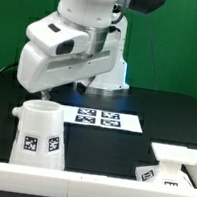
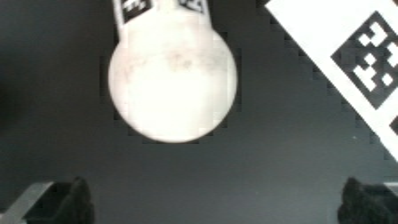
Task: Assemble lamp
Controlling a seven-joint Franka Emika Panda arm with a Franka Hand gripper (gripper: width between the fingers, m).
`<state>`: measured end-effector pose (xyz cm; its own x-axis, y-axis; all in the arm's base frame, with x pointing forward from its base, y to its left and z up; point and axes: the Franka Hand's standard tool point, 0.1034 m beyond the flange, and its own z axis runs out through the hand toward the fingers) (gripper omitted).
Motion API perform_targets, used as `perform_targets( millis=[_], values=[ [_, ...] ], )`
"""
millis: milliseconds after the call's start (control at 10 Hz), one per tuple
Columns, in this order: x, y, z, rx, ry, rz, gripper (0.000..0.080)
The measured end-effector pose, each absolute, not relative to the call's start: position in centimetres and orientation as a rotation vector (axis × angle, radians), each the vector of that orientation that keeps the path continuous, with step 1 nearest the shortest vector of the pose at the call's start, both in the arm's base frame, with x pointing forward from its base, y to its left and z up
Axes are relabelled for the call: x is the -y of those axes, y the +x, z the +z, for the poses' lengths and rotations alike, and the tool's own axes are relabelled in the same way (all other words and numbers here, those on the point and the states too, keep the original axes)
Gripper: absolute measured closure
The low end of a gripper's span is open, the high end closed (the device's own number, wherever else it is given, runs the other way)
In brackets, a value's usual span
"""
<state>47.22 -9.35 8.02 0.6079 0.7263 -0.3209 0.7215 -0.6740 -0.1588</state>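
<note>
Nothing is joined yet. The bulb (image 2: 169, 80) lies loose on the worktop (image 2: 267, 170) just beyond the tool (image 2: 210, 202), its jaws apart and empty. The shade (image 1: 36, 134) stands near the tool and the base (image 1: 174, 162) well away.

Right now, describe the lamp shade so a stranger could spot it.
Start at the marker board in the middle of the black table. Toward the exterior view's left stands the lamp shade. It is the tall tapered bucket with tags on its side, unlike the low blocky base opposite.
</note>
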Motion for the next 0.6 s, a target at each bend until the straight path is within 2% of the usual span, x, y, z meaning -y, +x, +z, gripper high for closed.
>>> perform_targets(
  millis=[300,500,600],
  values=[
    [9.5,47.2,7.9,1.365,-2.744,0.565,0.0101],
    [10.1,48.3,7.7,1.381,-2.898,0.412,0.0101],
    [9.4,47.6,7.3,1.497,-2.873,0.314,0.0101]
  ],
)
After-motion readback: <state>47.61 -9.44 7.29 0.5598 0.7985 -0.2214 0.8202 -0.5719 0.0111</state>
